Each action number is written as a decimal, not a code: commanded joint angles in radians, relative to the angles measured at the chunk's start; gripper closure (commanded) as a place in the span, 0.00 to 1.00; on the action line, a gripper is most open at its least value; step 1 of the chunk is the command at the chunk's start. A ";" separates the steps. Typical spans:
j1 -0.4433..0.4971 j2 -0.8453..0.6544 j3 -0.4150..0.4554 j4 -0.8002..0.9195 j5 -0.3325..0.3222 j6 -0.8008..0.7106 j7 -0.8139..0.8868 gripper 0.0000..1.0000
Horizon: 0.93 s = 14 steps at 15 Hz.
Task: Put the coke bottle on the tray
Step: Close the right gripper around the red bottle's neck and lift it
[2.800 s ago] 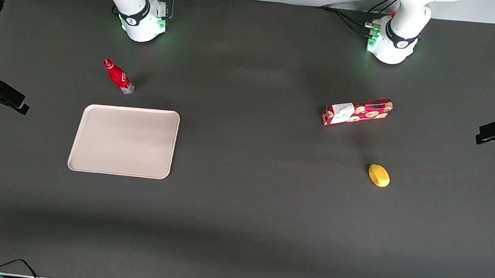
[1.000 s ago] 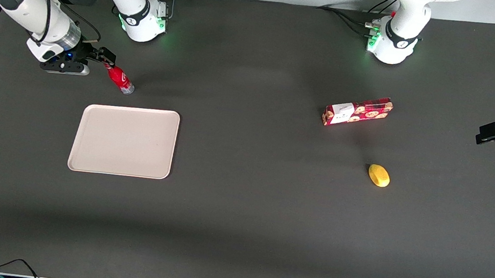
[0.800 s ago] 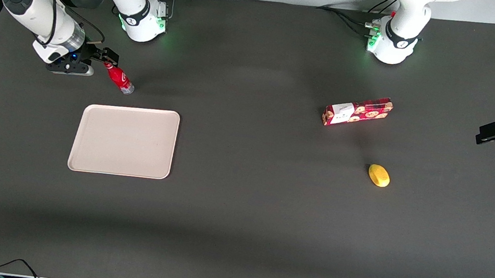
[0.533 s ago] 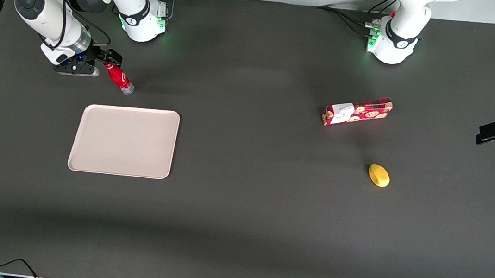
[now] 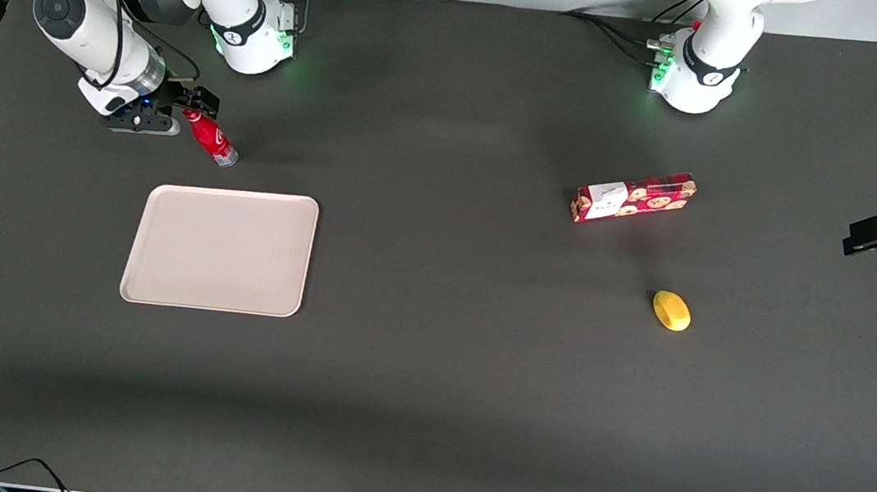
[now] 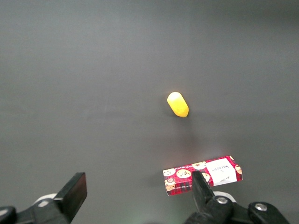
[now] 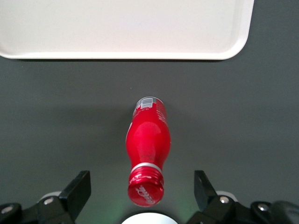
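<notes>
Wrist view, right arm: gripper (image 7: 142,186) is wide open, one finger (image 7: 77,189) each side of the bottle (image 7: 148,142), w/ clear gaps both sides, touching nothing. It hangs over the cap end; cap sits roughly midway btwn the fingers. Bottle stands upright on the table, grey base down. Front view agrees: gripper (image 5: 192,104) at the bottle's (image 5: 209,137) top.

Tray (image 7: 126,28) lies flat just nearer the front cam than the bottle, close but not touching. Front view shows tray (image 5: 163,202) w/ nothing on it. Cookie box (image 5: 632,196) and a yellow object (image 5: 671,310) lie well off toward the parked arm's end, no bearing on this.

Risks, as I judge them: bottle is slim and tall, so easy to tip. If the arm drops off-centre, one finger could hit the cap or shoulder and knock it over toward the tray. Closing too high, on the cap only, gives poor hold; it may swing or slip during the carry. Closing unevenly would shove it sideways first. On release, setting it down tilted or on the tray rim could topple it.
</notes>
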 commanded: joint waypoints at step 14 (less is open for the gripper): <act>-0.010 0.030 -0.009 -0.025 -0.016 0.043 -0.017 0.76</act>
